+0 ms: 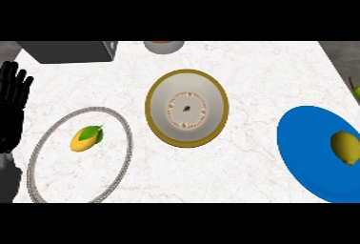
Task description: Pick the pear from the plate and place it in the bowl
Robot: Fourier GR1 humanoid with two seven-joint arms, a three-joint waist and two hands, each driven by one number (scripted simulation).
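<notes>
A yellow-green pear (345,147) lies on a blue plate (302,157) at the right edge of the head view, partly cut off by the frame. In the middle of the counter stands a white bowl (156,90) with a gold rim and nothing in it. My left hand (14,97) rests open at the far left edge, fingers up, well away from both the pear and the bowl. My right hand does not show.
A yellow fruit with green leaves (86,138) lies on a white plate with a grey rim (125,143) at the left. A dark grey box (67,50) and a small round vessel (164,45) stand at the back. Something green (356,91) peeks in at the right edge.
</notes>
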